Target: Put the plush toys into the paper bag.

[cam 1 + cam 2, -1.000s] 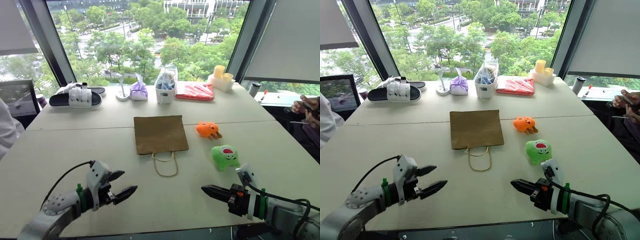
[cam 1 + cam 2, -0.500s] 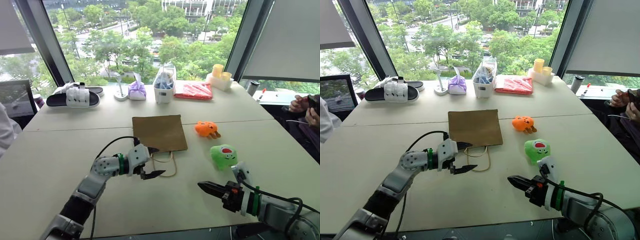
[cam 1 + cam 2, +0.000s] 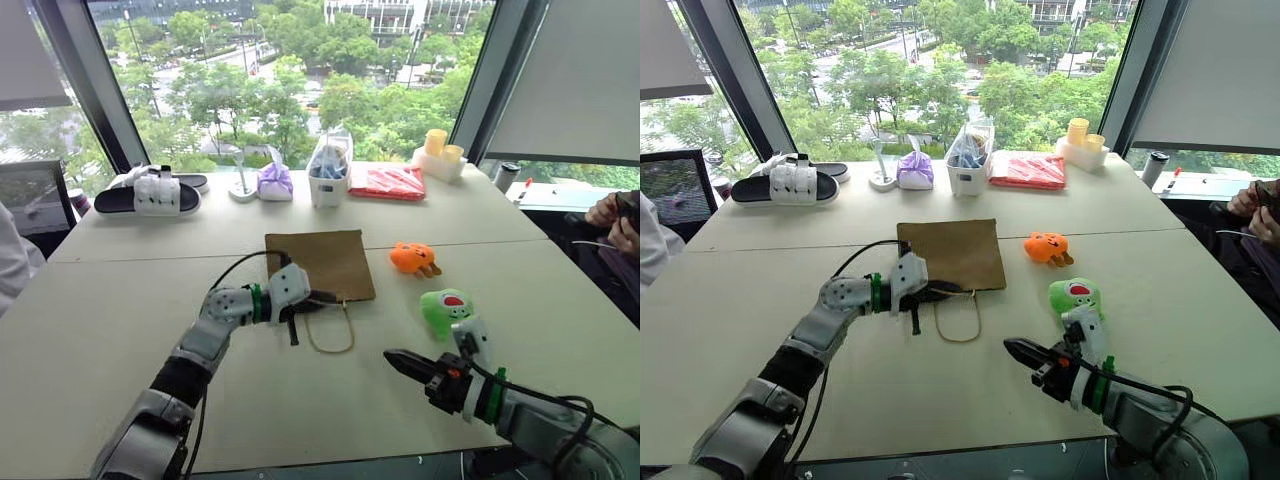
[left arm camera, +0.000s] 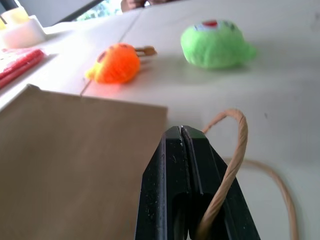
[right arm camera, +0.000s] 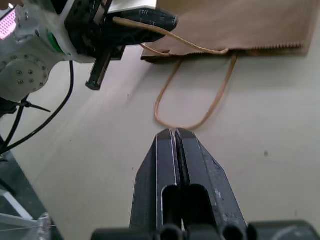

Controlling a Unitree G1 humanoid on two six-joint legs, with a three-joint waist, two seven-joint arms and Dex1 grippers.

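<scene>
The brown paper bag (image 3: 320, 262) lies flat mid-table, its cord handles (image 3: 331, 338) toward me. My left gripper (image 3: 327, 297) sits at the bag's near edge, shut on one handle cord (image 4: 231, 150), which rises off the table to its fingers (image 5: 150, 20). The other handle loop (image 5: 200, 107) lies flat. The orange plush toy (image 3: 413, 258) rests right of the bag. Nearer me is the lime-green plush toy (image 3: 445, 310). My right gripper (image 3: 391, 358) hovers shut and empty at the front right, just in front of the green toy, pointing left toward the handles.
Along the far edge stand a black-and-white slipper (image 3: 150, 195), a purple cloth bundle (image 3: 275, 182), a white tub with a clear bag (image 3: 330, 170), a red packet (image 3: 390, 183) and yellow cups (image 3: 438, 155). A person's hands (image 3: 620, 212) show at the right edge.
My left arm has swung forward and right from the table's front left to the bag's near edge, and its fingers have shut on a handle cord. My right gripper edged left, still shut.
</scene>
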